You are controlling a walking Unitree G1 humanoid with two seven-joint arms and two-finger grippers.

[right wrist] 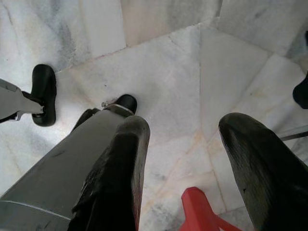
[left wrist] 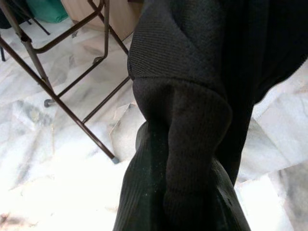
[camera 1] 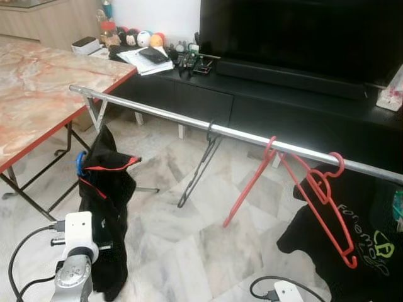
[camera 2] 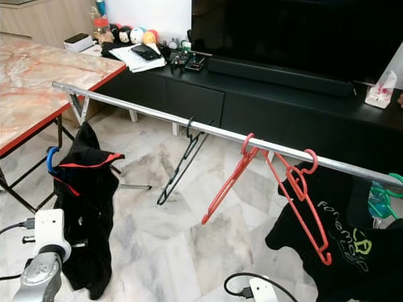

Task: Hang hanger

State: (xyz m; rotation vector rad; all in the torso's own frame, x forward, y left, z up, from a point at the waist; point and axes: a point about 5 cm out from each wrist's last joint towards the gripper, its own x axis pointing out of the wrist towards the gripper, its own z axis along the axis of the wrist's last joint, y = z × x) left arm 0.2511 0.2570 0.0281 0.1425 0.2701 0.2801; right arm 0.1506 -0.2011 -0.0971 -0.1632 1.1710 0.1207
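Even daylight is seen in both eye views, sharply focused; the marble floor (left wrist: 43, 192) is overexposed at 7 o'clock.

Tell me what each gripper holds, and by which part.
The left gripper is shut on the black jacket, pinching a fold of its fabric low down. The right gripper is open over the floor and holds nothing.

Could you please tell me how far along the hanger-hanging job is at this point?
Not done yet: a black hanger and two red hangers hook over the metal rail, one red carrying a black T-shirt. In hand: the left gripper is closed on a black garment with a blue hanger at its top, below the rail. Left: lifting that hook onto the rail. The right gripper has its jaws open above the floor.
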